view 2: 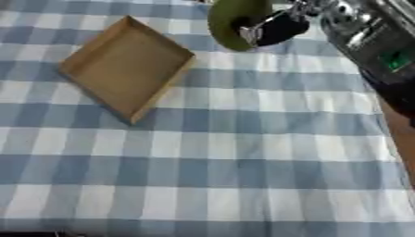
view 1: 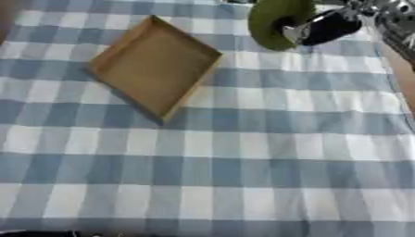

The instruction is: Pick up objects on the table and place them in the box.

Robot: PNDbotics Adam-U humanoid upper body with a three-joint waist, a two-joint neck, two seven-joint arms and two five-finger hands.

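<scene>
A shallow brown cardboard box (view 1: 154, 65) lies open and tilted on the blue-and-white checked cloth at the upper left; nothing shows inside it. At the top edge, right of the box, an olive-green round object (view 1: 272, 21) is held up off the cloth. My right hand (view 2: 275, 28) comes in from the upper right, its silver fingertips at the hole in the green object. The right forearm (view 2: 373, 41), black and silver, runs along the right edge. My left hand shows in neither view.
The checked tablecloth (view 1: 243, 157) covers the whole lower and middle area with nothing on it. A brown strip of table edge (view 2: 401, 139) runs down the far right side.
</scene>
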